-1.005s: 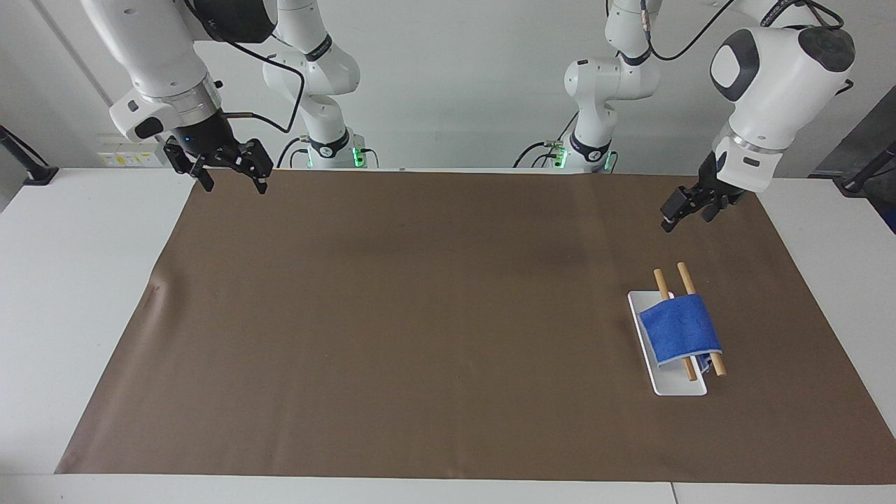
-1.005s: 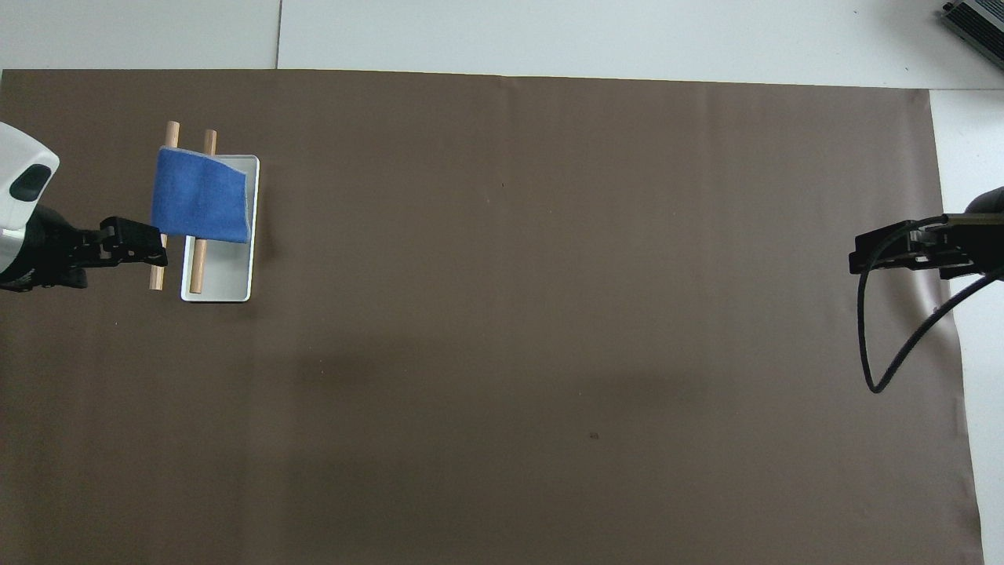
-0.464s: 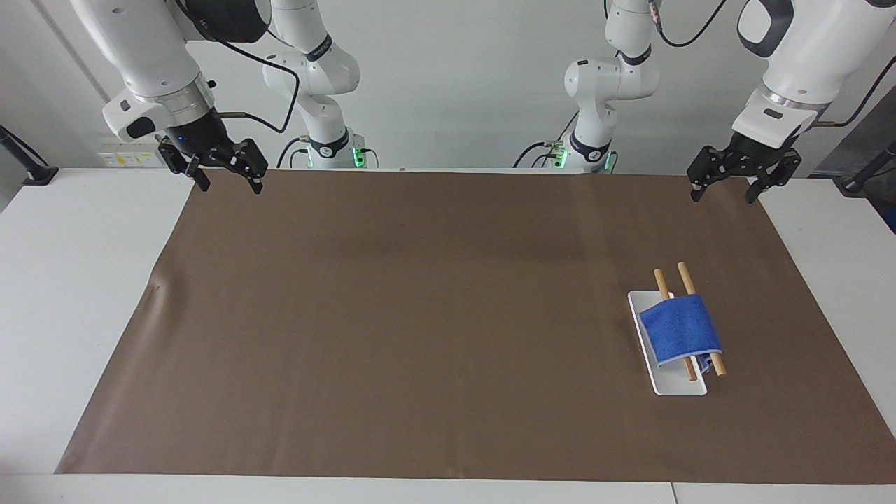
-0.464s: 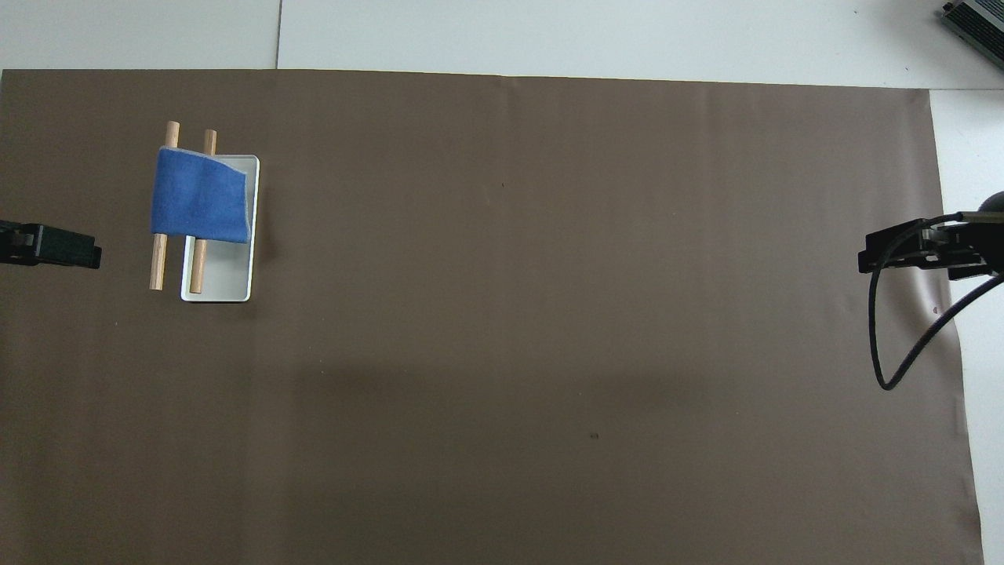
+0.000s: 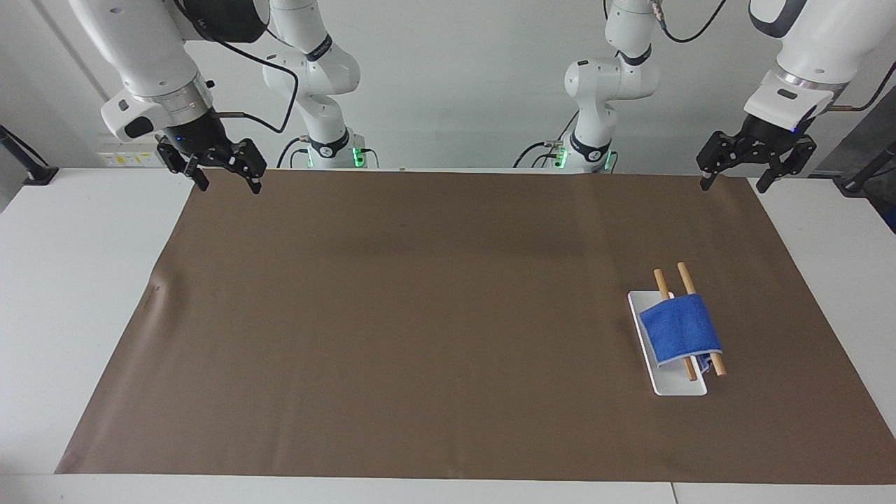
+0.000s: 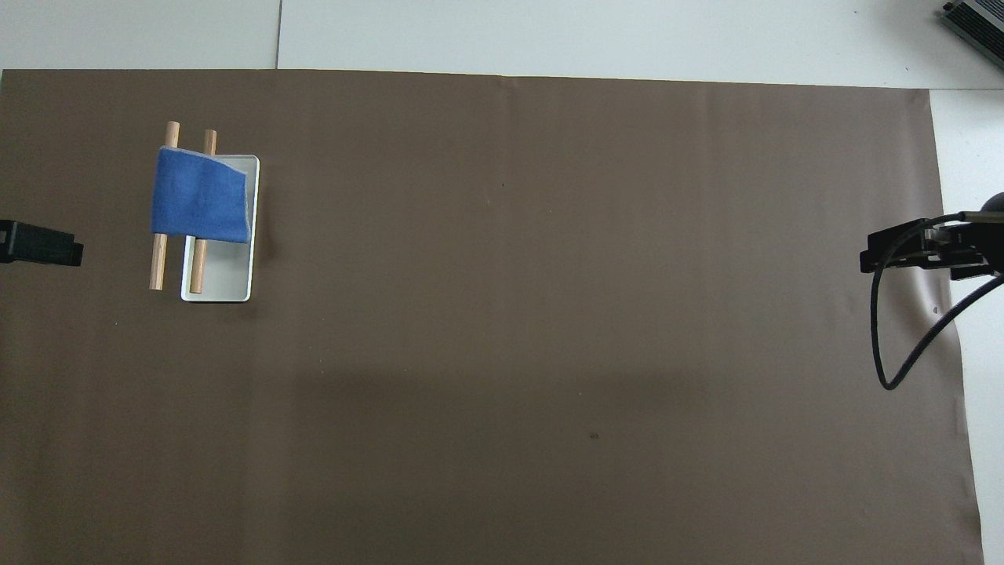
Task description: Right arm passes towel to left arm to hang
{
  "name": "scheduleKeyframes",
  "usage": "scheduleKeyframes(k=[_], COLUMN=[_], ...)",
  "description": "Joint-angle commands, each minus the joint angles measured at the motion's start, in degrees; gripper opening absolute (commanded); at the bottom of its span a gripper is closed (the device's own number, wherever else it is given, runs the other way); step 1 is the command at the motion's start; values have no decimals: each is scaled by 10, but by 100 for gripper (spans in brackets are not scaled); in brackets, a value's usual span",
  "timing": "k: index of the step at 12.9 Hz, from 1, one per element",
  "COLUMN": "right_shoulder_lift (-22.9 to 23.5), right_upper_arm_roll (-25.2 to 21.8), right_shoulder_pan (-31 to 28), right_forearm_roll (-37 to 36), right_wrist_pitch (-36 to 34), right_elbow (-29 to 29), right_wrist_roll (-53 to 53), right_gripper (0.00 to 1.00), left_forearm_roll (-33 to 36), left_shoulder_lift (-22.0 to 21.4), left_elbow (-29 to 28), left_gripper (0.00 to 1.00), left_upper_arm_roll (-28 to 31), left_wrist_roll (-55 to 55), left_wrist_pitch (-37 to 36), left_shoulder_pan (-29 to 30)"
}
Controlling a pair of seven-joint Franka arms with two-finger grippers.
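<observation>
Towel [image 5: 680,329] draped over two wooden rods [image 5: 686,278] above white tray [image 5: 677,386], toward left arm's end of brown mat [image 5: 420,315]. Left gripper [image 5: 757,173] raised over mat edge, fingers spread, empty. Right gripper [image 5: 224,172] raised over mat edge at right arm's end, fingers spread, empty.

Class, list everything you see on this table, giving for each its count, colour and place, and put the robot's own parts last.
towel: one, bright blue, draped over both rods, toward the left arm's end of the table.
rods: two, light wood, side by side above the stand.
stand: one, white, flat, under the rods.
mat: one, brown, covering most of the table.
table: one, white.
left pincer: one, black, open, over the mat's edge at its own end, waiting.
right pincer: one, black, open, over the mat's edge at its own end.
</observation>
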Motion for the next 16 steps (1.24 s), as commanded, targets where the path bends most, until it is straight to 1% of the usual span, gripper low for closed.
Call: scheduleKeyframes(k=[1,3,4,6,7,9,10,13,16], right_shoulder_lift=[-12,-12,-12,-12,-12,-12,-12,-12,-13], right_upper_arm_roll=[-4,-4,-4,-4,-4,-4,-4,-3,-3], right_shoulder_pan=[-2,-3,-2,-2,-2,-2,-1,-2,-2], right_forearm_roll=[0,0,-1,-1,-1,-10,-11,-10,-10], right_wrist_pitch=[9,10,11,10,11,9,7,8,8], right_elbow=[-14,-15,-15,-17,-15,-14,-14,-15,-16], right_wrist_roll=[-14,-14,-14,-12,-13,-14,-14,-12,-12], right_gripper=[100,100,100,100,100,100,100,100,100], left_forearm_roll=[9,2,0,-27,-29,-23,-22,-22,-20], left_shoulder_lift=[1,1,2,6,7,22,26,29,27], left_elbow=[8,5,8,13,18,45,59,65,65], left_gripper=[100,100,100,100,100,100,100,100,100], left_upper_arm_roll=[13,18,28,48,60,72,72,62,10], left_wrist_roll=[12,12,12,10,10,10,10,10,8], left_wrist_pitch=[-5,-15,-23,-46,-51,-81,-94,-106,-120], left_shoulder_pan=[-21,-21,-22,-26,-37,-44,-43,-33,3])
